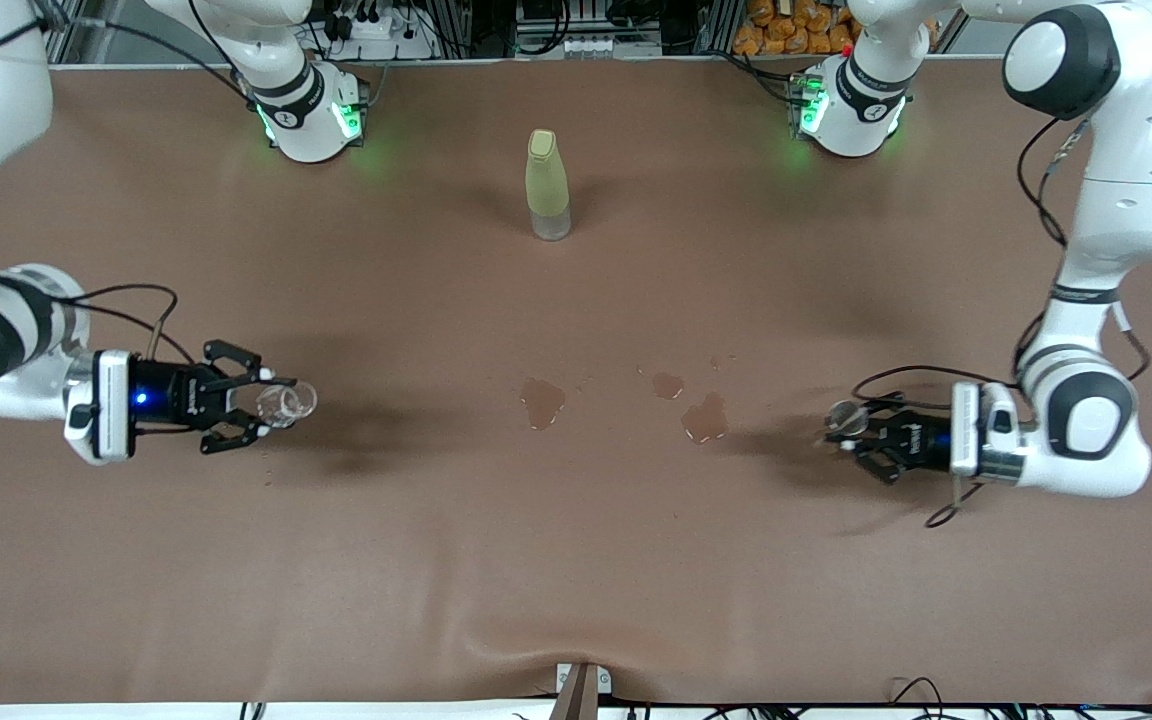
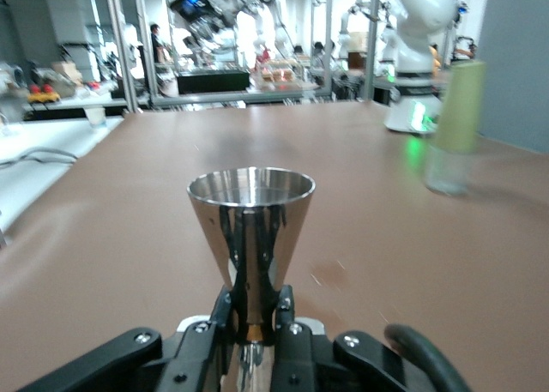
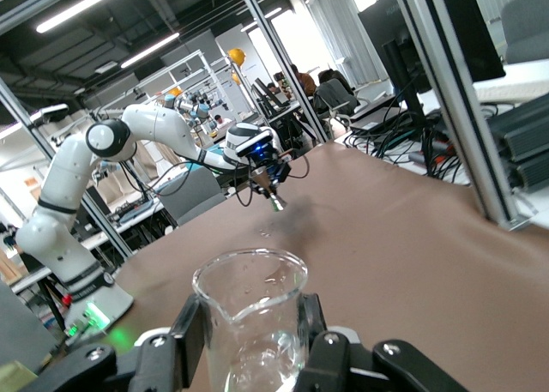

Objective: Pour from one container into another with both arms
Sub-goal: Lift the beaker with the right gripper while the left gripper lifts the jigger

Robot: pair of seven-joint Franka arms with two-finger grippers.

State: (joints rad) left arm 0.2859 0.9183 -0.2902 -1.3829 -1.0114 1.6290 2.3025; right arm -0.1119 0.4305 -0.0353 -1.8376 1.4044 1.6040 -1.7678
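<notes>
My right gripper (image 1: 268, 403) is shut on a clear glass cup (image 1: 289, 401), held upright above the table toward the right arm's end. In the right wrist view the cup (image 3: 250, 310) stands between the black fingers (image 3: 190, 336), with a little liquid at its bottom. My left gripper (image 1: 854, 432) is shut on the narrow waist of a silver hourglass-shaped jigger (image 1: 846, 417), also upright, over the left arm's end. In the left wrist view the jigger's upper cone (image 2: 251, 216) rises from the fingers (image 2: 221, 319). The two vessels are wide apart.
A tall pale yellow-green bottle (image 1: 548, 185) stands near the robots' bases, midway between them. Three wet brown puddles (image 1: 542, 402) (image 1: 668, 384) (image 1: 704, 418) lie on the brown table cover (image 1: 576, 560) between the grippers.
</notes>
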